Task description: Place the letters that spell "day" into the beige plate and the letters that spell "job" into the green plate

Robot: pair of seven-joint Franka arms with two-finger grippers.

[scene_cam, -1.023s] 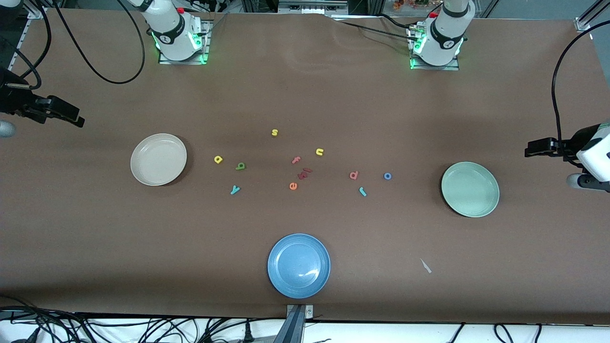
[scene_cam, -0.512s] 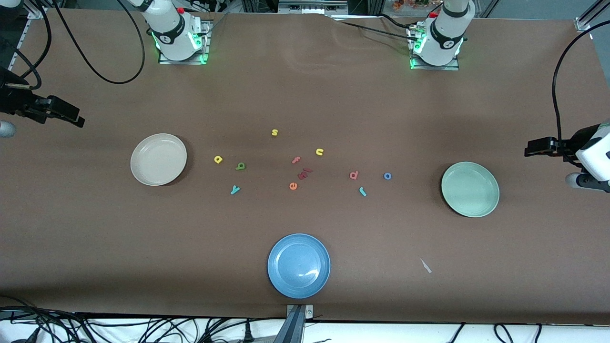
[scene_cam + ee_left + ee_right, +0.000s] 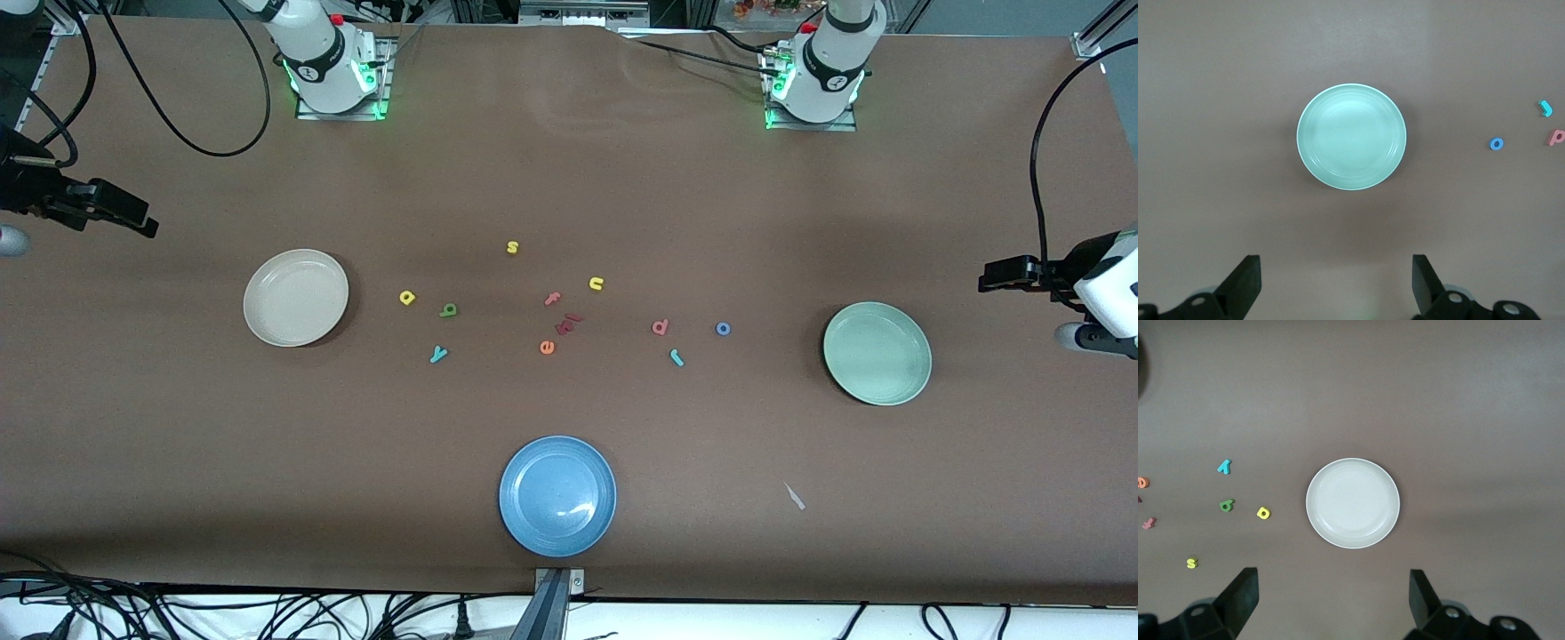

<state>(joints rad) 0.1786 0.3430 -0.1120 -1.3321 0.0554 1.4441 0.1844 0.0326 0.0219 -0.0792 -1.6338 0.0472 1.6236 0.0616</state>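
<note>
You have both arms parked high at the ends of the desk (image 3: 622, 196), and nothing is picked yet. The right gripper (image 3: 1331, 603) hangs over the desk's edge at its own end, jaws wide apart and empty; the left gripper (image 3: 1335, 283) hangs the same way at the other end, jaws also wide apart and empty.

The beige plate (image 3: 296, 297) lies toward the right arm's end, and the three letters for "day" sit just beside it toward the middle: the yellow "a" (image 3: 407, 298), the dark green "d" (image 3: 448, 310) and the teal "y" (image 3: 437, 355), this last one nearer to the front camera. So the right arm is the nearer one for them. Seen from its wrist, the letters lie to the left of the plate.

The green plate (image 3: 877, 353) lies toward the left arm's end. Its letters, the blue "o" (image 3: 723, 329), the teal "j" (image 3: 677, 357) and the salmon "p" (image 3: 660, 327), lie between this plate and the middle, the "o" closest to the plate. The left arm is nearer there.

All six letters lie flat, well apart from each other.
</note>
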